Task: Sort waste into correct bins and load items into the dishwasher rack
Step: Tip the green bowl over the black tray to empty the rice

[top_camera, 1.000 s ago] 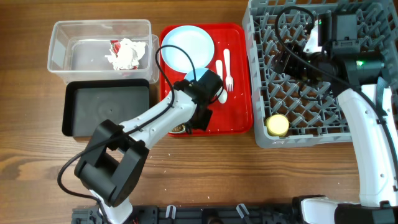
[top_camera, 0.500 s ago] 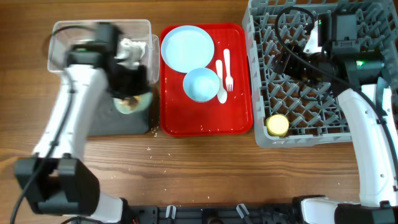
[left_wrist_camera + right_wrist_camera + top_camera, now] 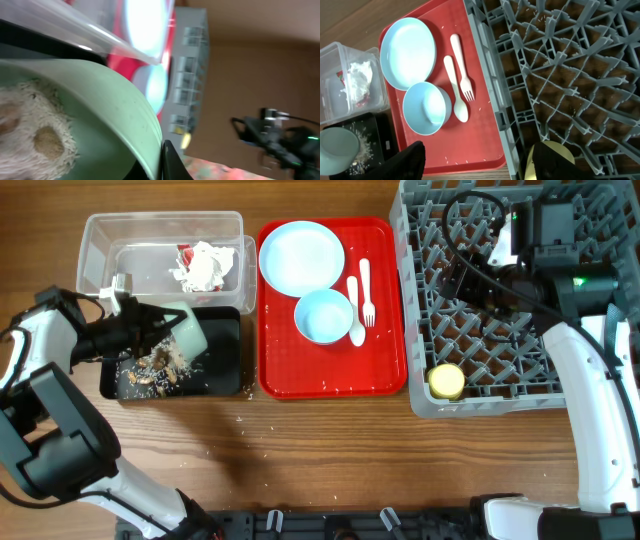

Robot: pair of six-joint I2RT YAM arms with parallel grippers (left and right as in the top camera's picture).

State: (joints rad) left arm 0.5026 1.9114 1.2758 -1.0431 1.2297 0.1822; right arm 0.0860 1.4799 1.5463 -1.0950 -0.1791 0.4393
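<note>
My left gripper (image 3: 150, 332) is shut on the rim of the pale green bowl (image 3: 185, 328) and holds it tipped on its side over the black tray (image 3: 222, 350). Beige-and-brown food scraps (image 3: 152, 370) lie in that tray, and some still cling inside the bowl (image 3: 30, 135). Crumpled white paper with a red bit (image 3: 200, 268) lies in the clear tub (image 3: 100, 240). The blue plate (image 3: 300, 255), blue bowl (image 3: 323, 315), fork (image 3: 366, 288) and spoon (image 3: 355, 315) sit on the red tray. The yellow cup (image 3: 446, 380) is in the grey rack (image 3: 500, 330). My right gripper (image 3: 480, 165) is open and empty above the rack's left edge.
The red serving tray (image 3: 335, 375) lies between the bins and the rack, with rice grains scattered on it. A few crumbs lie on the wooden table in front of the black tray. The right arm and its cables hang over the rack's upper half.
My left arm carried the green bowl from the red tray to the black tray and tipped it. Scraps now lie in the black tray. The right arm has not moved.
</note>
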